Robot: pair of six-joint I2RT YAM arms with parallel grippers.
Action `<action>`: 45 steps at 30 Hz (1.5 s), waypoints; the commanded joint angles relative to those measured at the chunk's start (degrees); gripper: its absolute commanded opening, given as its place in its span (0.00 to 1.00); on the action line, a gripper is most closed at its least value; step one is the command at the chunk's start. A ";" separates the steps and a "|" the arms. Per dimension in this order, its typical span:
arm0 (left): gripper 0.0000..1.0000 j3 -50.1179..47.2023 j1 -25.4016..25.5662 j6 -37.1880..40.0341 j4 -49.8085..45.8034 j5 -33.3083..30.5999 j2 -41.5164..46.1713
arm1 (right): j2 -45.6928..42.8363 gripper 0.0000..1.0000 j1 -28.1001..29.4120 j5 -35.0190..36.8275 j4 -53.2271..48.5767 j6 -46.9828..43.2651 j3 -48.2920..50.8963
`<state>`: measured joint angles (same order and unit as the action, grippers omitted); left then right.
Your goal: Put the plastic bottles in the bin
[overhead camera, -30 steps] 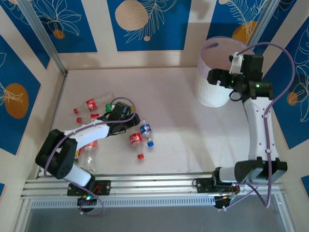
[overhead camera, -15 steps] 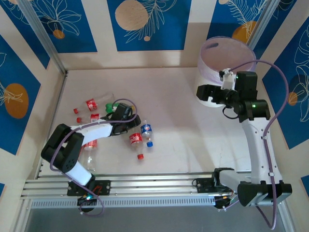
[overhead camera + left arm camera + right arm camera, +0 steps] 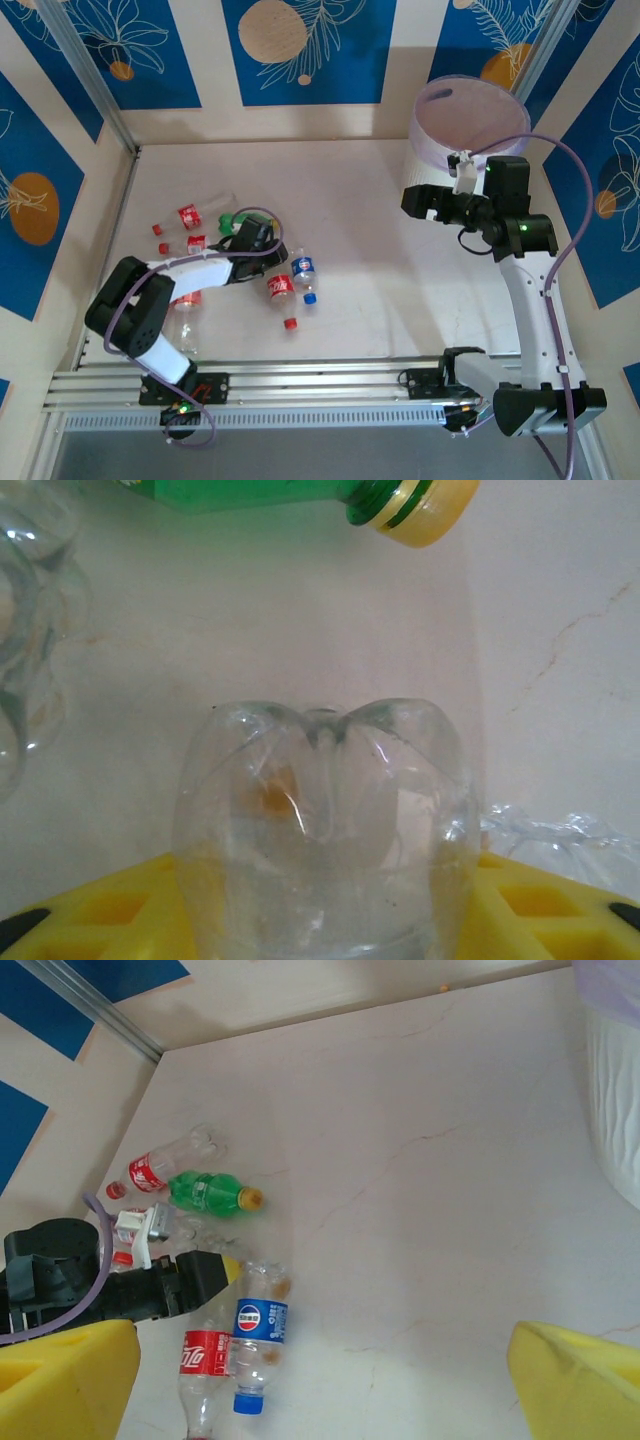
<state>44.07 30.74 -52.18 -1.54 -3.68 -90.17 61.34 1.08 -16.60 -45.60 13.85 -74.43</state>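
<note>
Several plastic bottles lie at the table's left. Among them are a green one with a yellow cap (image 3: 232, 220) (image 3: 400, 505) (image 3: 208, 1192), a blue-labelled one (image 3: 303, 270) (image 3: 260, 1322) and a clear red-labelled one (image 3: 282, 288) (image 3: 205, 1353). My left gripper (image 3: 265, 250) (image 3: 320, 905) is closing on the base end of that red-labelled bottle (image 3: 320, 810), a yellow pad at each side. The bottle still lies on the table. The white bin (image 3: 432, 190) (image 3: 620, 1110) with its lilac liner stands at the far right. My right gripper (image 3: 412, 200) (image 3: 320, 1380) hangs open and empty just left of the bin.
More clear bottles (image 3: 188, 215) (image 3: 185, 312) with red caps (image 3: 156, 229) lie near the left wall. A crushed clear bottle (image 3: 30, 630) lies left of the one between my left pads. A metal rail (image 3: 320, 385) runs along the near edge. Patterned walls enclose the table.
The left jaws are closing on the bottle's base. The right arm has swung from above the bin down and leftward, its gripper still open.
</note>
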 commanded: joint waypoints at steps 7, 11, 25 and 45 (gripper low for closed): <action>0.50 3.87 -0.47 2.61 -7.09 0.88 10.09 | 1.87 0.94 4.72 -4.21 -1.29 0.21 0.49; 0.47 6.55 -0.48 1.46 -4.70 5.77 11.90 | 4.52 0.92 12.04 -3.45 0.14 1.45 1.78; 0.42 14.37 2.15 -8.74 13.03 19.15 5.41 | 18.65 0.80 29.80 -7.70 15.63 9.90 6.42; 0.43 12.57 3.49 -12.88 21.64 17.40 2.85 | 25.23 0.58 30.29 -9.33 19.55 12.30 6.33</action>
<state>56.93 33.63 -64.07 17.21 13.21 -87.13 86.11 31.68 -24.73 -26.76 26.28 -68.42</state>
